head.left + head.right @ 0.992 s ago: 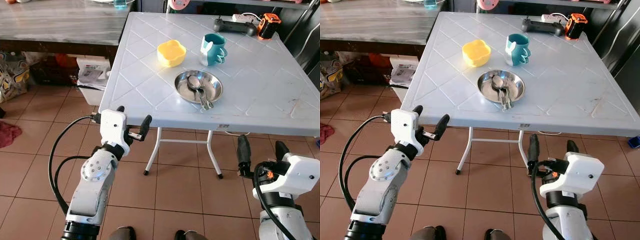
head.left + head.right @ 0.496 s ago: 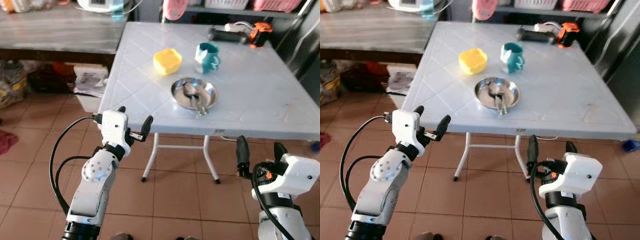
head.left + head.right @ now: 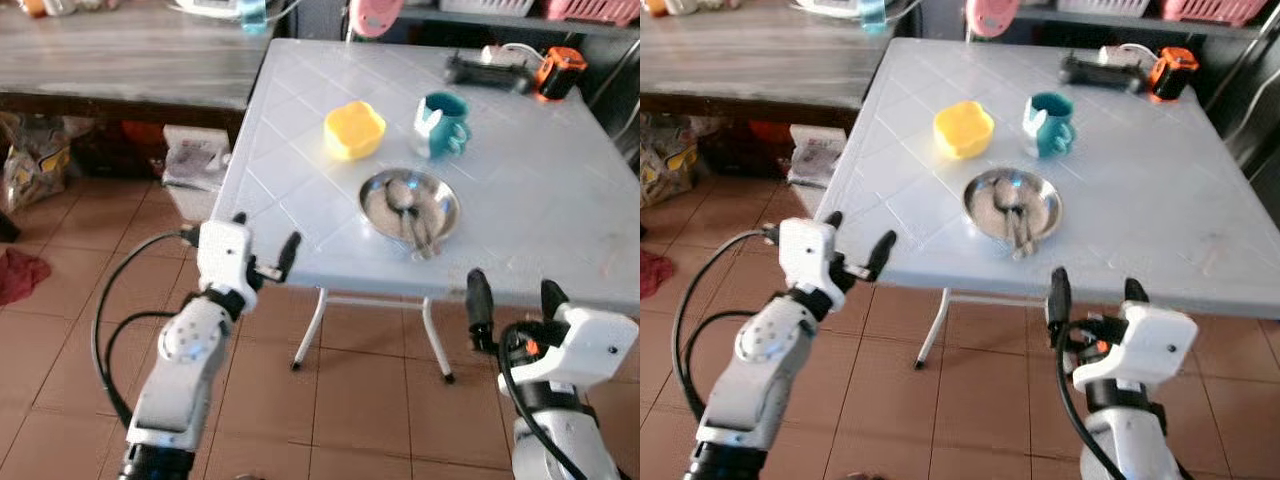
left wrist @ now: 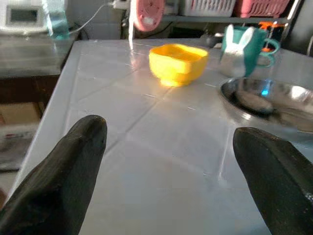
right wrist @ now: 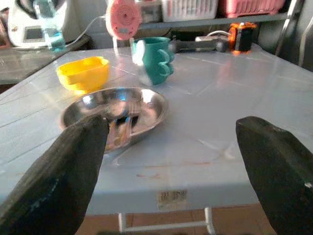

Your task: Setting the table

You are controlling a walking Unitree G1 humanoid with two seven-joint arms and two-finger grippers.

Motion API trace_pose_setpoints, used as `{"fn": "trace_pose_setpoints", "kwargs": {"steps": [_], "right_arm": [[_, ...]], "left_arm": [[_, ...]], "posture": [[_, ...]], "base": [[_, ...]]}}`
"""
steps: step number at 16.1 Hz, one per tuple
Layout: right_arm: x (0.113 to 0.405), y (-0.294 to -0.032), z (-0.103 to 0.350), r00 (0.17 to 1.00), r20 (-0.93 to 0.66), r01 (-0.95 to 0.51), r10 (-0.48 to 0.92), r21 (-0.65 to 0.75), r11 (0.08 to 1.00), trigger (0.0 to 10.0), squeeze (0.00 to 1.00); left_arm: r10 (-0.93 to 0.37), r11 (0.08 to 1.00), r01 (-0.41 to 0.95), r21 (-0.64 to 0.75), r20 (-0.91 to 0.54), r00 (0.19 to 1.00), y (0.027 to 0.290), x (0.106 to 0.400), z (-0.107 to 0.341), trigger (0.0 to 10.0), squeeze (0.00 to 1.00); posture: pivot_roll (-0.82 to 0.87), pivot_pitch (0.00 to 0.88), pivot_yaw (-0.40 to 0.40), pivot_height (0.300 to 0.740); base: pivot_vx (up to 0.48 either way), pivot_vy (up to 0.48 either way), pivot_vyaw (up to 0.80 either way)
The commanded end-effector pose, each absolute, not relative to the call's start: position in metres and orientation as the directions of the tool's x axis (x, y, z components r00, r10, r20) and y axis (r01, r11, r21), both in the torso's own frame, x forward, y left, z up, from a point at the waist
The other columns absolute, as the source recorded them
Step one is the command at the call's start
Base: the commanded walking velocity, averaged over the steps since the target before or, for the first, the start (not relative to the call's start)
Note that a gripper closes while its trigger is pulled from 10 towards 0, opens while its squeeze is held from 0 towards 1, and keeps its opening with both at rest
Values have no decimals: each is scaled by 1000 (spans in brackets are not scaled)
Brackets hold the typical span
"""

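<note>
On white embossed plastic table [image 3: 560,200]: round steel plate [image 3: 409,203], lobed yellow bowl [image 3: 355,129].

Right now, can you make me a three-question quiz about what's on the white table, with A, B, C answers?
1. Where are the spoon and fork?
A. In the metal plate
B. Inside the yellow bowl
C. On the floor

2. What colour is the mug?
A. Red
B. Teal
C. Black

3. How are the robot's two grippers?
A. Both open and holding nothing
B. Both shut on the plate
C. One gripping the mug

Answers:
1. A: the spoon and fork lie inside the metal plate, near the table's front edge.
2. B: the mug beside the yellow bowl is teal.
3. A: the left gripper and right gripper have their fingers spread, with nothing between them, in front of the table's edge.
</note>
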State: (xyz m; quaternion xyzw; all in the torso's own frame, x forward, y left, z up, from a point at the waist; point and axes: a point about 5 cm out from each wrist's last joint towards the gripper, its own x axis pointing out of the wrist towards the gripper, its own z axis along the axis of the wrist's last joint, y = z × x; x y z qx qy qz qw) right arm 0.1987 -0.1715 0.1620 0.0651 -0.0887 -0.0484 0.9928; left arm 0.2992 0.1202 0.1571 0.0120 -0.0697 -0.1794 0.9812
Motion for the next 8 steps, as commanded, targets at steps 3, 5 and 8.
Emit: {"fn": "trace_pose_setpoints", "kwargs": {"steps": [3, 5, 8], "right_arm": [[197, -176, 159, 980, 153, 105, -124, 124, 987, 10000, 0], [197, -176, 158, 981, 152, 103, -122, 125, 987, 10000, 0], [197, -175, 156, 982, 143, 107, -125, 125, 986, 10000, 0]], "left_arm": [[-380, 925, 376, 51, 132, 916, 112, 298, 157, 10000, 0], [-382, 924, 378, 53, 130, 915, 112, 297, 157, 10000, 0], [-388, 922, 384, 58, 124, 913, 111, 296, 156, 10000, 0]], "posture": [[28, 140, -31, 714], [28, 140, -31, 714], [29, 142, -31, 714]], "base": [[360, 0, 0], [347, 0, 0], [335, 0, 0]]}}
